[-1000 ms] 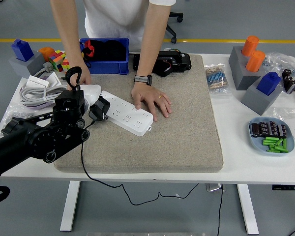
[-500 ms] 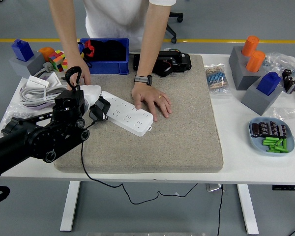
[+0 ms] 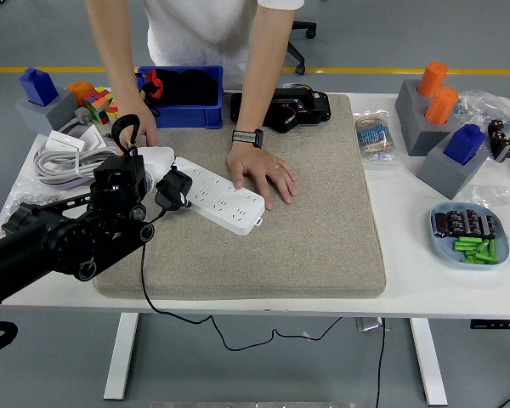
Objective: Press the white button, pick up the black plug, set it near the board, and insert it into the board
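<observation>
A white power strip [image 3: 223, 200] lies slanted on the grey felt mat [image 3: 306, 229]. My left hand [image 3: 151, 180] is shut on the black plug [image 3: 173, 189] and holds it at the strip's left end, touching or just above it. The plug's black cable [image 3: 144, 280] hangs down over the table's front edge. A person at the far side rests one hand [image 3: 262, 172] on the strip's right part and the other hand [image 3: 142, 127] at the mat's far left corner. My right arm is out of view.
A blue bin [image 3: 180, 98] and a black device [image 3: 282, 109] stand behind the mat. Coiled white cable [image 3: 61, 157] and toy blocks [image 3: 98, 104] lie at left. Grey blocks with orange and blue pieces [image 3: 442, 127] and a tray of small parts [image 3: 472, 234] sit at right.
My left hand has nudged the black plug slightly up and right along the strip's left end. The person's hands have not moved.
</observation>
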Motion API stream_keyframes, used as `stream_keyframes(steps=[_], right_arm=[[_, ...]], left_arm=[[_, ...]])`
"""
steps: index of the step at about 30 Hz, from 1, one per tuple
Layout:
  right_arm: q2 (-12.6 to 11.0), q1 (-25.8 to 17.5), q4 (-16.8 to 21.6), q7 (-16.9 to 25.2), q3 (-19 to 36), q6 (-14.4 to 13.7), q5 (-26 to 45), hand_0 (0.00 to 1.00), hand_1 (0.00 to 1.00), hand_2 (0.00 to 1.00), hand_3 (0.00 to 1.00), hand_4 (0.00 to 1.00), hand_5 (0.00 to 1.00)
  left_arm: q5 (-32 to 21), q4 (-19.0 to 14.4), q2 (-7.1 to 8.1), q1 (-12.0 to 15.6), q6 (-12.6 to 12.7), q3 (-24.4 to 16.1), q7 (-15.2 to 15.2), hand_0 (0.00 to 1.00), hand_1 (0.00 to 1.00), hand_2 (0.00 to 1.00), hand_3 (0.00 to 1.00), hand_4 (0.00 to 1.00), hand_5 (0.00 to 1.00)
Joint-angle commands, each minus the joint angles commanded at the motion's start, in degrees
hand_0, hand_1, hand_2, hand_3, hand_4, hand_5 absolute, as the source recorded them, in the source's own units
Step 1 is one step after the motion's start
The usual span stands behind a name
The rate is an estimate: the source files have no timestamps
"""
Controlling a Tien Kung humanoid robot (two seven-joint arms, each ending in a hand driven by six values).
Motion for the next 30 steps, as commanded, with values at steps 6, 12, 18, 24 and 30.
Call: stream_keyframes(steps=[6,12,18,24,30], right_arm=[[0.0,0.0,0.0,0.0,0.0,0.0,0.0,0.622,0.591,0.585,0.578,0.648,0.376],[0.1,0.0,0.0,0.0,0.1,0.0,-0.1,0.622,0.591,0.585,0.578,0.648,0.376],[0.1,-0.1,0.0,0.0,0.2,0.0,-0.1,0.622,0.591,0.585,0.579,0.649,0.376],[0.1,-0.1,0.0,0.0,0.2,0.0,-0.2,0.622,0.591,0.585,0.578,0.649,0.377],[0.1,-0.2,-0.1,0.0,-0.1,0.0,-0.2,0.621,0.591,0.585,0.578,0.648,0.375]], left_arm=[[0.7,-0.3,0.03,0.1,0.2,-0.3,0.0,0.942,0.994,0.969,0.959,0.998,0.552],[2.1,-1.4,0.28,0.3,0.8,-1.5,0.0,0.966,0.998,0.994,0.98,0.998,0.528],[3.6,-2.5,0.5,0.5,2.0,-3.0,0.0,0.979,0.998,0.998,0.998,0.998,0.569],[3.7,-3.3,0.81,1.0,1.8,-4.1,0.0,0.984,0.998,0.998,0.998,0.998,0.587],[4.9,-6.4,2.07,2.8,2.8,-8.4,0.0,0.987,0.998,0.998,0.998,0.998,0.585]])
